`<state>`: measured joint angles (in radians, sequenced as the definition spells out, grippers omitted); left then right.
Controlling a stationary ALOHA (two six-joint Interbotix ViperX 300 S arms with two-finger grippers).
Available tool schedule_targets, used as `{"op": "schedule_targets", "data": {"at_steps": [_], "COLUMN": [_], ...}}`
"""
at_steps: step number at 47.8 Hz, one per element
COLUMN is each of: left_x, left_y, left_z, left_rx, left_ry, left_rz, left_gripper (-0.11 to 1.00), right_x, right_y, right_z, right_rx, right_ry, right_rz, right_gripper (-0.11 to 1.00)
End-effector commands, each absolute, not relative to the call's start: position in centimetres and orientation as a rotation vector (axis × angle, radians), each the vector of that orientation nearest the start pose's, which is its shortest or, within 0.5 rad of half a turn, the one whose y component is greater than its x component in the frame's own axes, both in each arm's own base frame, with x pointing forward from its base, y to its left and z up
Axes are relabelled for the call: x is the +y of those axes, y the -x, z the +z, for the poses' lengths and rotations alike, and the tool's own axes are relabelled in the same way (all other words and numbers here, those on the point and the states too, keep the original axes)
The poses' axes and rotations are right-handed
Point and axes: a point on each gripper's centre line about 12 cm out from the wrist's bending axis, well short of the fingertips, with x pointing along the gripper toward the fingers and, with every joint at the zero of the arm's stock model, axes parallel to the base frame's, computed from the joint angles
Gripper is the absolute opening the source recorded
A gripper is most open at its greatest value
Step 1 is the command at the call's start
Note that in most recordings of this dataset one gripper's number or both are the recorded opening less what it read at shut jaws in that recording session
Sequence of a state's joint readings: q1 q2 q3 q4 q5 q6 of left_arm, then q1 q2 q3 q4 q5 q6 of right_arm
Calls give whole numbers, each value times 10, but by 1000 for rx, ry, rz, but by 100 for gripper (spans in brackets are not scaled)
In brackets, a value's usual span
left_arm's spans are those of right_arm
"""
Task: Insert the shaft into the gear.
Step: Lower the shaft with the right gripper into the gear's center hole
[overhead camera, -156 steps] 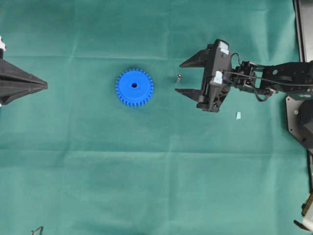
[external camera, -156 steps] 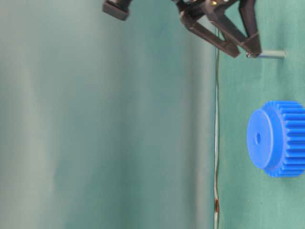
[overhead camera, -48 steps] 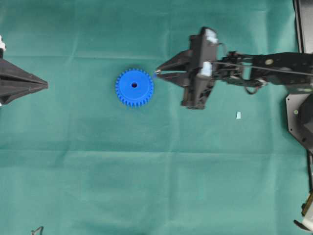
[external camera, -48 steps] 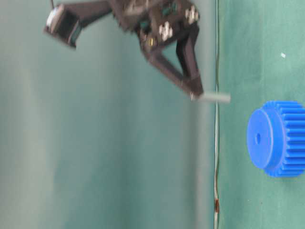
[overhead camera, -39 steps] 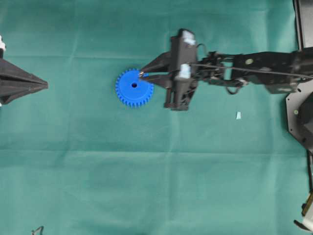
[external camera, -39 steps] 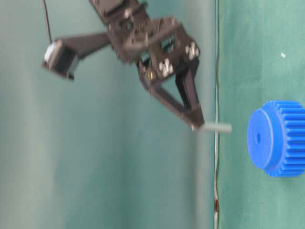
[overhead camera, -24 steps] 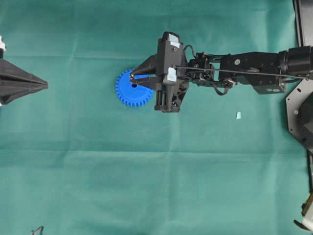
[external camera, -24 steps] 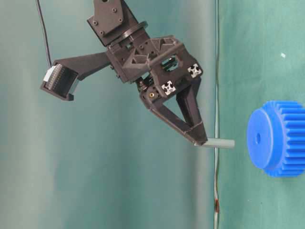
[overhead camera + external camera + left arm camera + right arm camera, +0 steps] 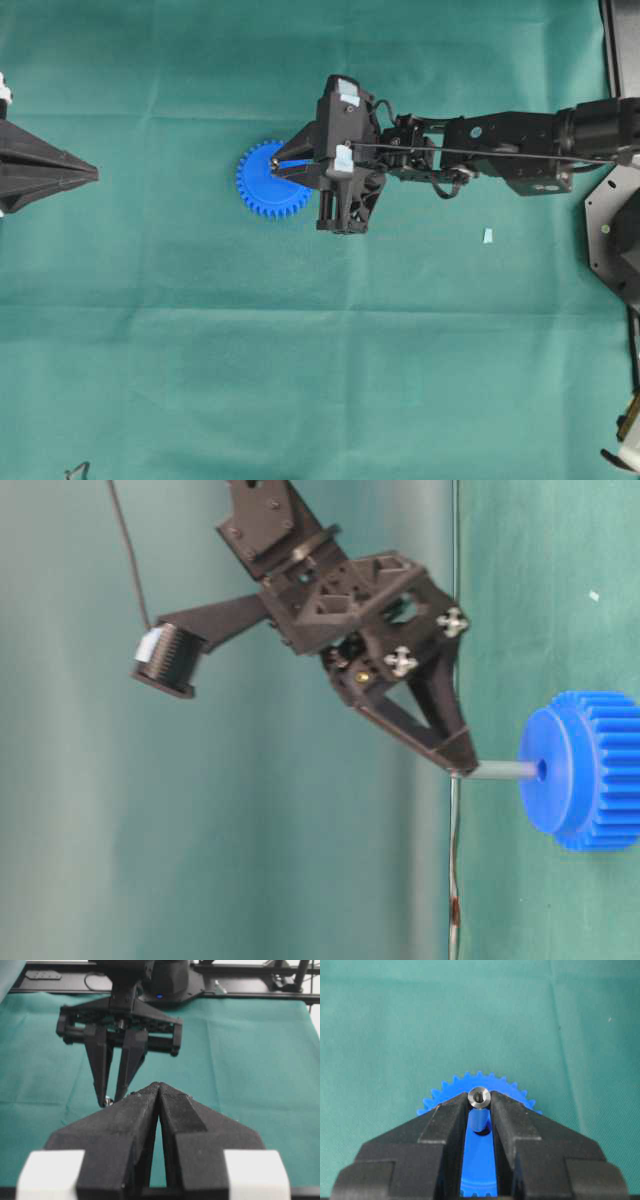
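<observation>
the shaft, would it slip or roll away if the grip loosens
Probably. The shaft is smooth bare metal pinched only at its top by the right gripper, so it could slide. Round and thin, it would likely roll off the gear.

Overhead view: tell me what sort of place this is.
Probably a robotics lab bench set up for assembly trials: a plain green cloth covers the table, two black robot grippers face each other, and one blue gear lies between them.

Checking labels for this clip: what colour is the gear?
Bright blue gear, all one colour; the table-level view shows it best.
</observation>
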<state>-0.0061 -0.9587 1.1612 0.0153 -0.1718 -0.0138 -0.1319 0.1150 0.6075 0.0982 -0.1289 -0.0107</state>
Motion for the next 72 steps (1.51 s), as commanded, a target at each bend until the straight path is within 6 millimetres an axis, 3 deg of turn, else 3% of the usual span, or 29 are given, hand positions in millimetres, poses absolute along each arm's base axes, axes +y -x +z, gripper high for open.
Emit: {"op": "schedule_targets", "data": {"at_steps": [1,8,45,72], "left_x": [-1,-1,-1,-1], "left_y": [-203,-203,-203,-203], "left_z": [293,294,293,291], "left_rx": [9,8,11,20], "left_ry": [-1,-1,-3,-3], "left_rz": [-6,-6,-6,-6], "left_gripper": [0,0,0,0], "right_x": [-58,-60,-61,-63], "right_y": [-417,-418,-419,-422], "right_z": [155,144,142,124], "right_rx": [564,578,570,592], "right_ry": [-122,-125,-126,-130], "right_rz": [-170,-177,-180,-187], "right_gripper": [16,16,16,16]}}
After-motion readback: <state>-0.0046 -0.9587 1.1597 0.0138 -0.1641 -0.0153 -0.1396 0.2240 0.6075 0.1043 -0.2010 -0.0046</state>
